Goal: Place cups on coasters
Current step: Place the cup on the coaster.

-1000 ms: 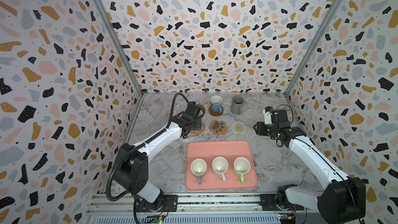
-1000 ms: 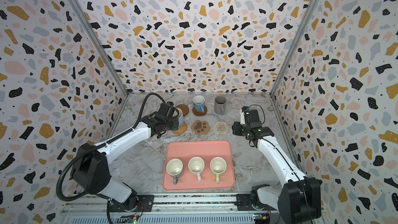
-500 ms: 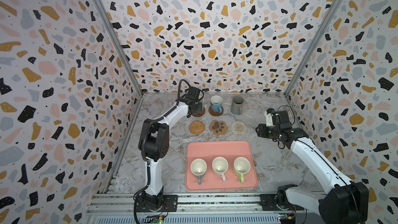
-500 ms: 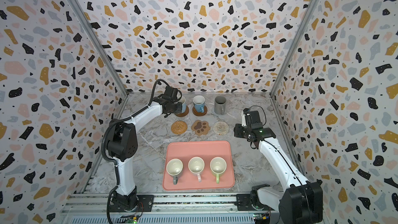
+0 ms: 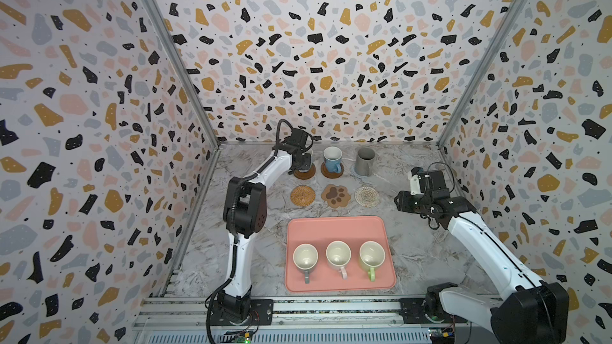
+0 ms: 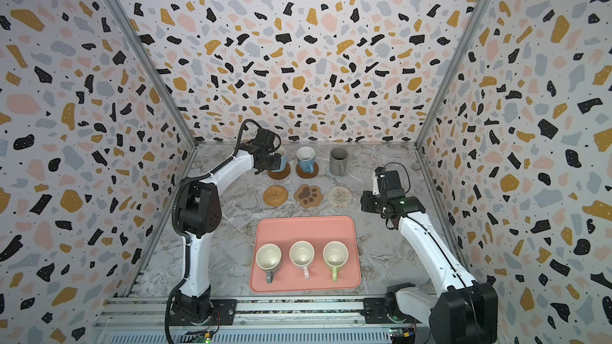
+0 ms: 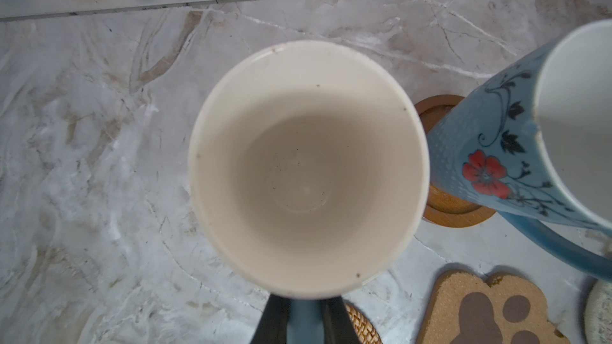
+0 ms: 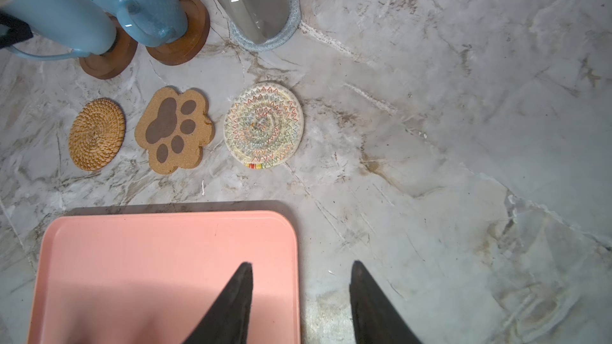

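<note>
On the grey marble tabletop [image 5: 414, 243], the plain light blue ceramic mug [image 7: 308, 167] is held by its handle in the clamped left gripper [image 7: 304, 307] over the back-corner brown wooden disc coaster [image 8: 114, 61], so seating and release are judged due next, the part-open right gripper [image 8: 301, 264] being empty.

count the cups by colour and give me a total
light blue cup: 2
dark grey cup: 1
grey cup: 1
pink cup: 1
light green cup: 1
total: 6
</note>
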Controlling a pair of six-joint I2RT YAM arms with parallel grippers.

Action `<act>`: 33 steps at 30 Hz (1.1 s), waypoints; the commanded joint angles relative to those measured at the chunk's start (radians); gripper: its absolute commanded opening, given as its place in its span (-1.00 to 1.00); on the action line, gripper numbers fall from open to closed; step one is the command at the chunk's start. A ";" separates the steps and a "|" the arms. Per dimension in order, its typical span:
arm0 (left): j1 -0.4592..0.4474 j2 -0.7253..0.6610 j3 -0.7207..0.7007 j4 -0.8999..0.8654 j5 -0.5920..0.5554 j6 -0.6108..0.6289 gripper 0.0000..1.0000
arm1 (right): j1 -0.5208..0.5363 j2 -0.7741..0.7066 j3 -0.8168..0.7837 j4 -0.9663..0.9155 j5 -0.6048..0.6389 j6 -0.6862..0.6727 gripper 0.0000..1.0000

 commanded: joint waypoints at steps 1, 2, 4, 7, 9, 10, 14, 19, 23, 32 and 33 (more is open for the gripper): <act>0.004 -0.022 0.042 0.028 0.006 0.017 -0.87 | -0.004 -0.022 0.029 -0.022 0.011 0.002 0.00; 0.005 -0.022 0.042 0.025 0.008 0.019 -0.86 | -0.005 -0.021 0.028 -0.020 0.010 0.002 0.00; 0.004 -0.019 0.052 0.014 0.009 0.020 -0.86 | -0.005 -0.021 0.027 -0.019 0.006 0.002 0.00; 0.006 -0.014 0.067 0.000 0.009 0.023 -0.86 | -0.005 -0.021 0.022 -0.015 0.002 0.003 0.00; 0.006 -0.009 0.074 -0.005 0.011 0.022 -0.86 | -0.005 -0.021 0.022 -0.015 0.001 0.005 0.00; 0.008 -0.006 0.077 -0.007 0.010 0.024 -0.86 | -0.005 -0.022 0.023 -0.017 0.001 0.003 0.00; 0.009 0.004 0.083 -0.009 0.015 0.024 -0.86 | -0.005 -0.025 0.020 -0.017 0.003 0.004 0.00; 0.011 0.012 0.074 -0.005 0.011 0.022 -0.86 | -0.005 -0.023 0.022 -0.018 0.002 0.006 0.00; 0.013 0.008 0.059 0.000 0.012 0.022 -0.86 | -0.005 -0.023 0.022 -0.018 0.006 0.004 0.00; 0.018 -0.003 0.043 0.004 -0.003 0.025 -0.77 | -0.005 -0.019 0.024 -0.018 0.005 0.004 0.00; 0.019 -0.006 0.042 0.005 -0.006 0.027 -0.76 | -0.005 -0.018 0.025 -0.017 0.003 0.004 0.00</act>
